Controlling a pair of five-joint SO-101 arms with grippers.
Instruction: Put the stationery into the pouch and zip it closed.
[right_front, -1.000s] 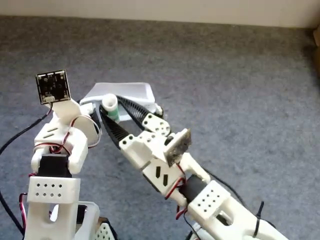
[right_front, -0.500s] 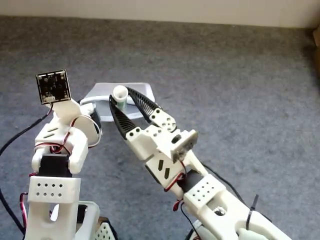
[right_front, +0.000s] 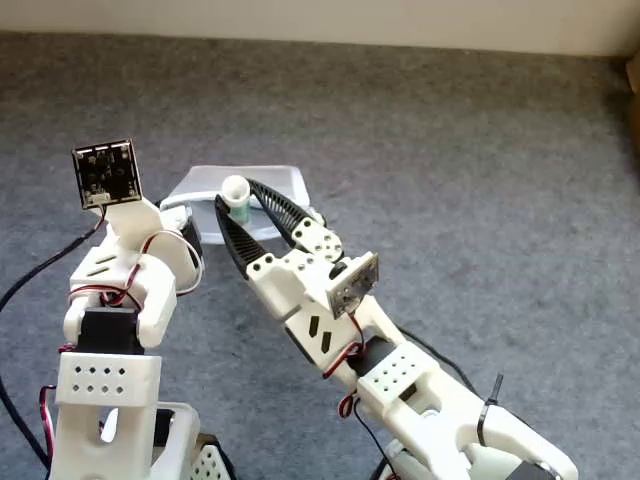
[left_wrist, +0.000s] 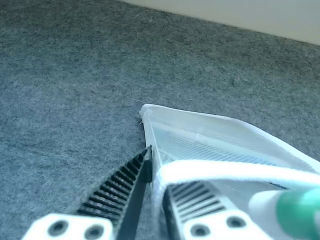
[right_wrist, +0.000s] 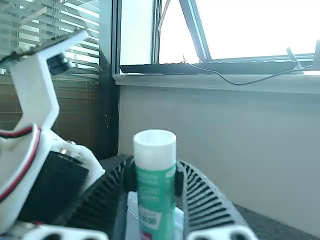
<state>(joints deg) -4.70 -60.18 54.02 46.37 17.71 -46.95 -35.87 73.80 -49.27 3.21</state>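
Over clear mesh pouch (right_front: 285, 183), right hand (right_front: 238, 196) clamping white-capped green glue stick (right_wrist: 154, 185), left hand (left_wrist: 156, 172) pinching pouch rim

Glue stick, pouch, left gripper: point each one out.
glue stick (right_wrist: 155, 200), right wrist view, green label.
pouch (left_wrist: 215, 142), left wrist view, mesh wall.
left gripper (left_wrist: 157, 170), left wrist view, between fingertips at the rim.

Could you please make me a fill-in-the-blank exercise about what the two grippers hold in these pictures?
1. The left gripper pinches the rim of the translucent pouch, which lies on a ____ carpet.
2. The right gripper is shut on a glue stick whose cap is ____.
3. The label on the glue stick is ____.

Missing words: grey; white; green.
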